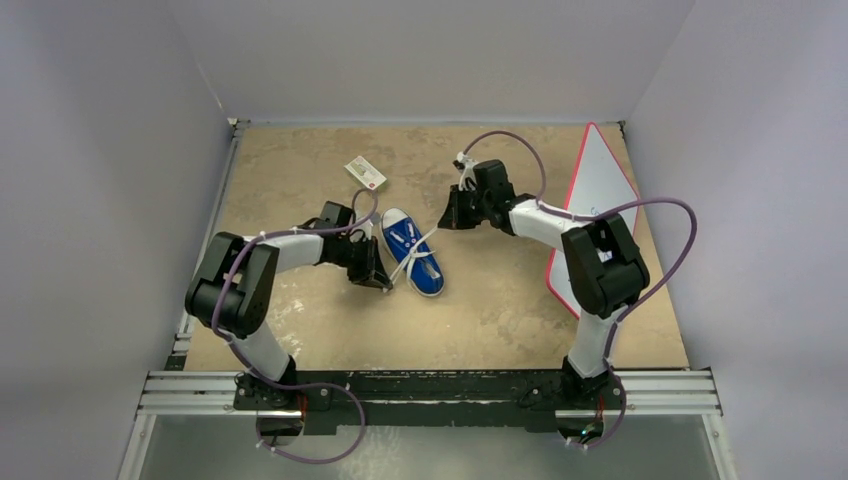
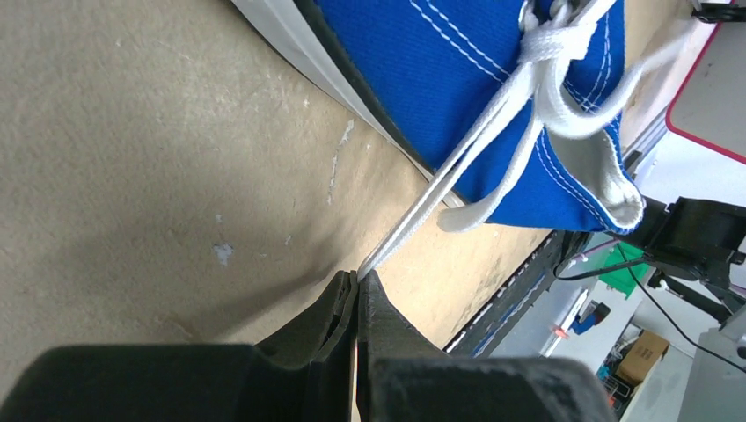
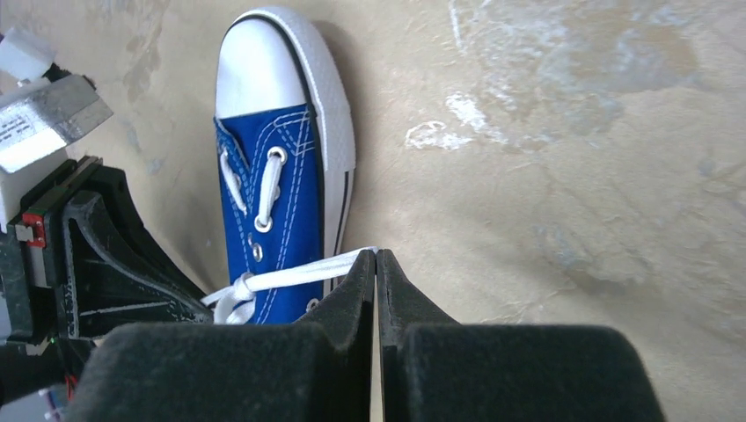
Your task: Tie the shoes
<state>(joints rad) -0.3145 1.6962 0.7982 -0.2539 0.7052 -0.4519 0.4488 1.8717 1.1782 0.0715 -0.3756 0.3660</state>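
Observation:
A small blue sneaker point(image 1: 413, 252) with white toe cap lies on the tan table, toe pointing away. My left gripper point(image 1: 385, 283) is at its left side, shut on the end of a white lace point(image 2: 440, 189) that runs taut from the knot point(image 2: 550, 44) to the fingertips of the left gripper point(image 2: 359, 274). My right gripper point(image 1: 443, 225) is at the shoe's right, up by the toe. In the right wrist view the right gripper point(image 3: 376, 253) is shut on the other lace point(image 3: 299, 272), which stretches across the blue sneaker point(image 3: 273, 176).
A small white card with a small red mark point(image 1: 366, 173) lies behind the shoe. A white board with a red rim point(image 1: 597, 200) leans at the right wall. Grey walls enclose the table on three sides.

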